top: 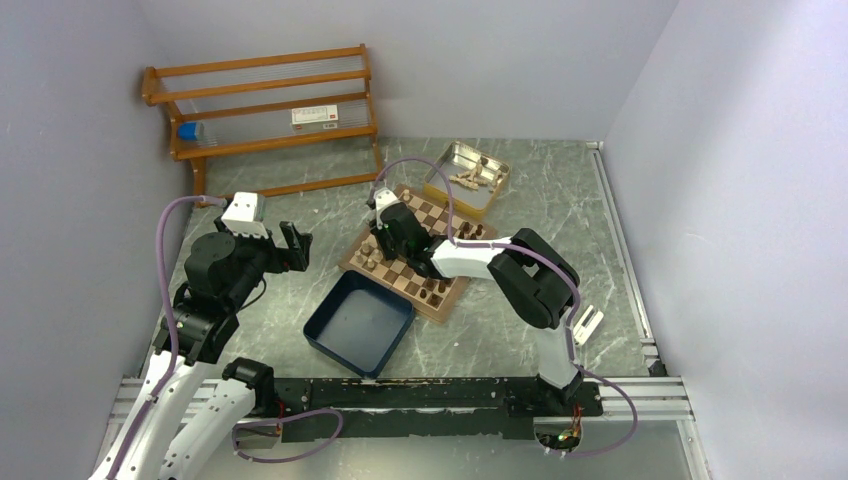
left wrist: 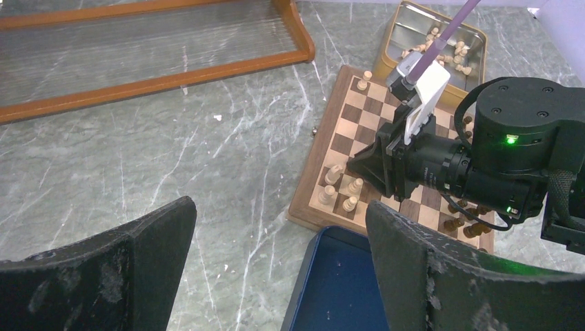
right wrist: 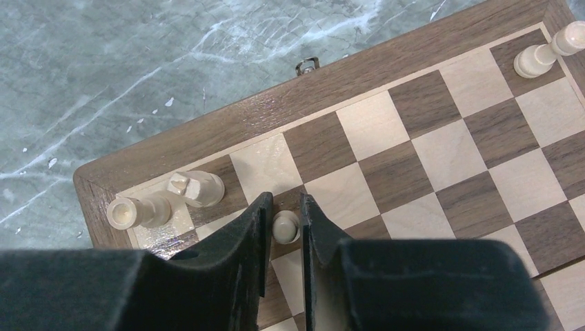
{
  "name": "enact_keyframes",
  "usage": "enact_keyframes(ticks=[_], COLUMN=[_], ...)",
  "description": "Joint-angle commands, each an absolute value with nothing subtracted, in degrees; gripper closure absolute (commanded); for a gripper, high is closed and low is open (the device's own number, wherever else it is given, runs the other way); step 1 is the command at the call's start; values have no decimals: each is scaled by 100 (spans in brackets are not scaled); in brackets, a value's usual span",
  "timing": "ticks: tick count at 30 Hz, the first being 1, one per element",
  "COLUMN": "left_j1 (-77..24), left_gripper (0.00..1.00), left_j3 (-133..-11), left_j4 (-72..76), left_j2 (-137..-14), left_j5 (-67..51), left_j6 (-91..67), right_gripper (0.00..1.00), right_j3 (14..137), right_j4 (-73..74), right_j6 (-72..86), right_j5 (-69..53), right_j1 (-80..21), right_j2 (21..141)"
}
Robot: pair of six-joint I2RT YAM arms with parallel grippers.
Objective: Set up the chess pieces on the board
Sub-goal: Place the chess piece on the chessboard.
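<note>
Your right gripper (right wrist: pixel 284 212) pinched a light pawn (right wrist: pixel 285 228) upright near a corner of the board (right wrist: pixel 227 118), likely seating it; left gripper (left wrist: pixel 279 231) gaped, idle.

Wood, metal and stone-look surfaces, mostly smooth

The board (right wrist: pixel 414 138) is satin-finished wood, its grain showing in the dark and cream squares and the brown border. The chess pieces (left wrist: pixel 334 174) are smooth turned wood, and the pale pawn (right wrist: pixel 285 226) is lightly glossy. The table (top: pixel 330 220) looks like polished grey-green marble with white veins. The tin (top: pixel 450 160) is shiny metal, the tray (top: pixel 360 320) matt navy plastic, the rack (top: pixel 280 141) varnished orange wood. The fingers (left wrist: pixel 138 269) of the left gripper (left wrist: pixel 281 214) are matt black, scuffed and dusted pale.
</note>
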State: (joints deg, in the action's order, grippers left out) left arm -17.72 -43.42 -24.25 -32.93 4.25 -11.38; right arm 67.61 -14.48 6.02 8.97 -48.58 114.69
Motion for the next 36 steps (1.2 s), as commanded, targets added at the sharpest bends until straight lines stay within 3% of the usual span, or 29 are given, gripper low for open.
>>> enact_keyframes(ticks=[1, 29, 36], left_j1=[-1731, -1731, -1731], left_gripper=[3, 3, 3], left_j3=[-4333, -4326, -4316], left_j4=[-2338, -2339, -2329], left_j2=[-3239, -3190, -3177], left_j5=[396, 387, 322], left_j6=[-1149, -1150, -1143], right_gripper=[77, 66, 65], right_j3=[6942, 7568, 7804], right_j4=[-1362, -776, -498], right_j6=[642, 449, 400], right_j5=[887, 1479, 1702], right_j1=[-4896, -4871, -4353], right_j2=[11567, 11168, 10857])
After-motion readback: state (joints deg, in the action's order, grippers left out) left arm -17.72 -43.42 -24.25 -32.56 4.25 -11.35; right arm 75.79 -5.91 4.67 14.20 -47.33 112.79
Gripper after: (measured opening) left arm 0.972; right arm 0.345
